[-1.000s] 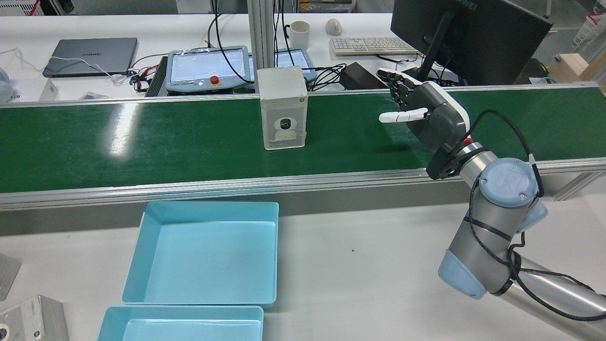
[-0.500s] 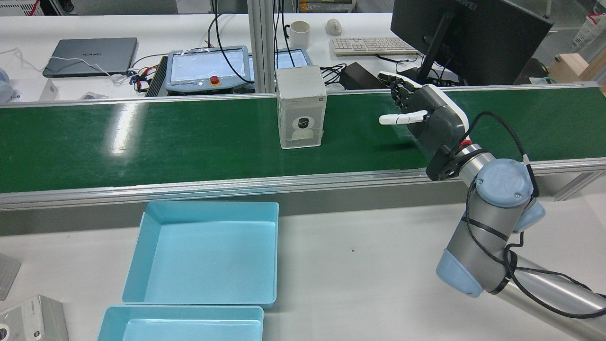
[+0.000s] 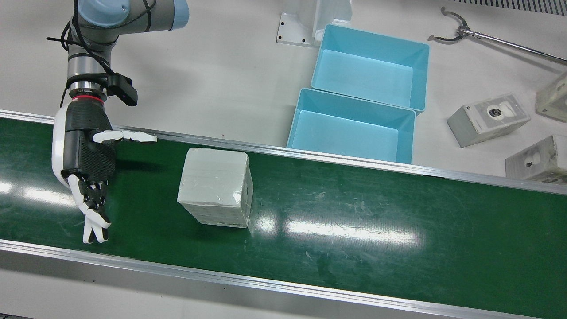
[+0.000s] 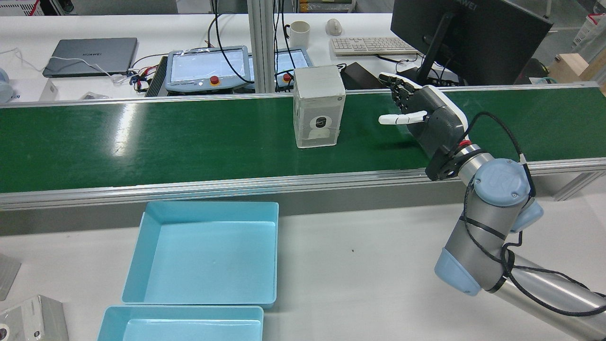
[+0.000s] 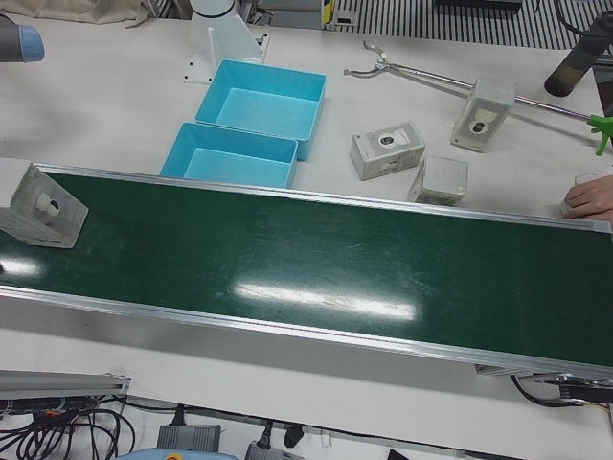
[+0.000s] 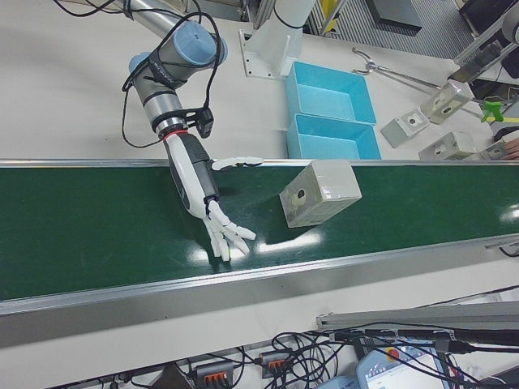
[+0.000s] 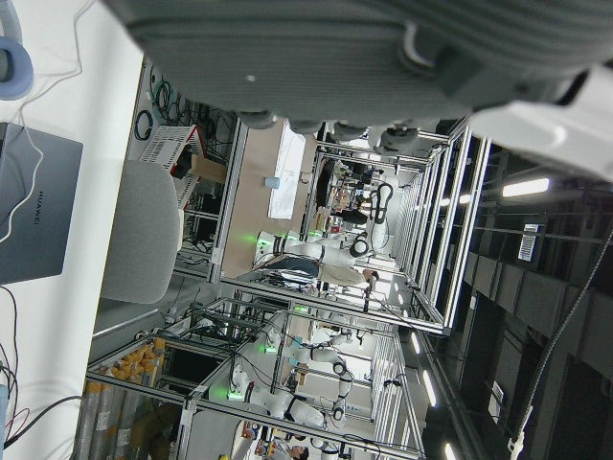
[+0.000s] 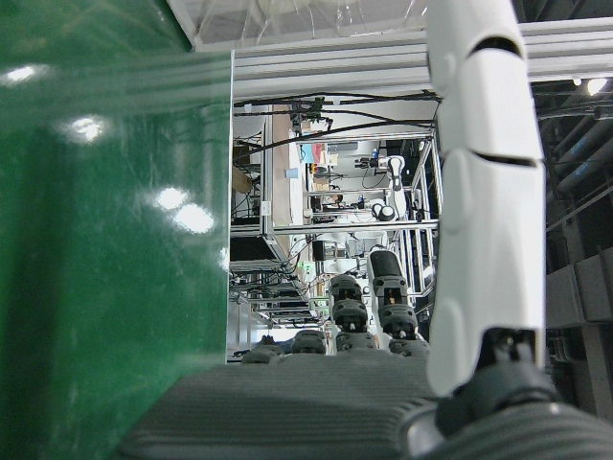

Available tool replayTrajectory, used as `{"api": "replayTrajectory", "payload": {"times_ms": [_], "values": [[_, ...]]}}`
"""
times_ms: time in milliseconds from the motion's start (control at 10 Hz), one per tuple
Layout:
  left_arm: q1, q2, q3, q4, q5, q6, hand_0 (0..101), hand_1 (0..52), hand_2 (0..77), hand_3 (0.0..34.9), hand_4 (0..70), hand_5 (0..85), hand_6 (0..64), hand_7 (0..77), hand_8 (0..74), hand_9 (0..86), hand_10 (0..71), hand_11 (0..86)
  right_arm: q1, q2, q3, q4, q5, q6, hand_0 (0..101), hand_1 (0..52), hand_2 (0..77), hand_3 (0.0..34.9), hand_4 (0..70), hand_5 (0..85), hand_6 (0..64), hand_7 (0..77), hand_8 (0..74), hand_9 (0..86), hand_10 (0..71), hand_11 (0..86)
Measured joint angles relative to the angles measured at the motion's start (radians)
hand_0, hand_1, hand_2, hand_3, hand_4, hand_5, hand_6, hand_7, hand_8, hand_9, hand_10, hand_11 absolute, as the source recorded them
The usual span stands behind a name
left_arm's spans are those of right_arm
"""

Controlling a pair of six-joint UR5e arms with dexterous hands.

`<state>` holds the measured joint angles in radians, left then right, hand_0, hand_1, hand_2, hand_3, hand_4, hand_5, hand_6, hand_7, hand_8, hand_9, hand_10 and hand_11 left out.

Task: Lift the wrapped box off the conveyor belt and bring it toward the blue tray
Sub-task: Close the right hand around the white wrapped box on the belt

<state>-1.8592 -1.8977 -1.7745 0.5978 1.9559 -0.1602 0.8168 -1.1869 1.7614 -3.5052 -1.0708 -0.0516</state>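
Observation:
The wrapped box (image 3: 215,186) (image 4: 318,106) stands upright on the green conveyor belt (image 3: 376,230), a pale cube in clear film with a camera picture on one side. My right hand (image 3: 86,164) (image 4: 426,113) (image 6: 203,194) hovers over the belt beside it, open, fingers spread and thumb out toward the box. A gap of bare belt separates them. Two blue trays (image 3: 359,102) (image 4: 210,205) sit on the white table on the robot's side of the belt. My left hand (image 7: 316,48) shows only in its own view, with nothing between its fingers.
Several more boxes (image 3: 487,117) (image 5: 386,149) and a grabber tool (image 3: 460,29) lie on the table beyond the trays. A person's hand (image 5: 589,196) rests at the belt's far end. A monitor (image 4: 468,33), a keyboard and pendants stand behind the belt.
The box has travelled along the belt toward my right hand, rightward in the rear view. The right hand has barely shifted and stays open.

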Motion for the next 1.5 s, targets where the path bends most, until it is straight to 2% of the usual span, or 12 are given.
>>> {"api": "replayTrajectory", "payload": {"times_ms": [500,600,700,900,1000,1200,1500], "values": [[0.0,0.0,0.0,0.0,0.0,0.0,0,0.0,0.5,0.0,0.0,1.1,0.5,0.5,0.5,0.0,0.5,0.5,0.004,0.001,0.008,0.002,-0.004,0.007,49,15.8,10.4,0.0,9.8,18.0,3.3,3.8,0.0,2.7,0.0,0.5],[0.0,0.0,0.0,0.0,0.0,0.0,0,0.0,1.1,0.0,0.0,1.1,0.5,0.5,0.5,0.0,0.5,0.5,0.003,0.002,0.006,0.002,-0.005,0.006,48,16.9,13.1,0.0,11.5,19.6,3.3,3.8,0.0,2.7,0.0,0.5],[0.0,0.0,0.0,0.0,0.0,0.0,0,0.0,0.5,0.0,0.0,1.1,0.5,0.5,0.5,0.5,0.5,0.5,0.002,0.002,0.004,0.002,-0.006,0.006,49,17.5,14.7,0.0,7.6,19.6,3.3,3.8,0.0,2.7,0.0,0.5],[0.0,0.0,0.0,0.0,0.0,0.0,0,0.0,0.5,0.0,0.0,1.1,0.5,0.5,0.5,0.0,0.5,0.5,-0.001,0.002,0.003,0.001,-0.008,0.004,49,19.1,16.4,0.0,9.8,19.1,3.3,3.8,0.0,2.7,0.0,1.1],[0.0,0.0,0.0,0.0,0.0,0.0,0,0.0,0.5,0.0,0.0,1.1,0.5,0.5,0.5,0.0,0.5,0.5,-0.002,0.003,0.002,0.0,-0.008,0.004,49,18.0,13.6,0.0,9.8,18.5,3.3,3.8,0.0,2.7,0.0,1.1],[0.0,0.0,0.0,0.0,0.0,0.0,0,0.0,0.5,0.0,0.0,1.1,0.5,0.5,0.5,0.5,0.5,0.5,-0.004,0.005,0.001,0.0,-0.008,0.002,49,18.0,13.6,0.0,9.8,18.5,3.3,3.8,0.0,2.7,0.0,0.5],[0.0,0.0,0.0,0.0,0.0,0.0,0,0.0,0.5,0.0,0.0,1.1,0.5,0.5,0.5,0.5,0.5,0.5,-0.006,0.038,-0.011,-0.004,-0.008,-0.009,49,17.5,13.6,0.0,10.9,18.5,3.3,3.8,0.0,2.7,0.0,0.5]]}}
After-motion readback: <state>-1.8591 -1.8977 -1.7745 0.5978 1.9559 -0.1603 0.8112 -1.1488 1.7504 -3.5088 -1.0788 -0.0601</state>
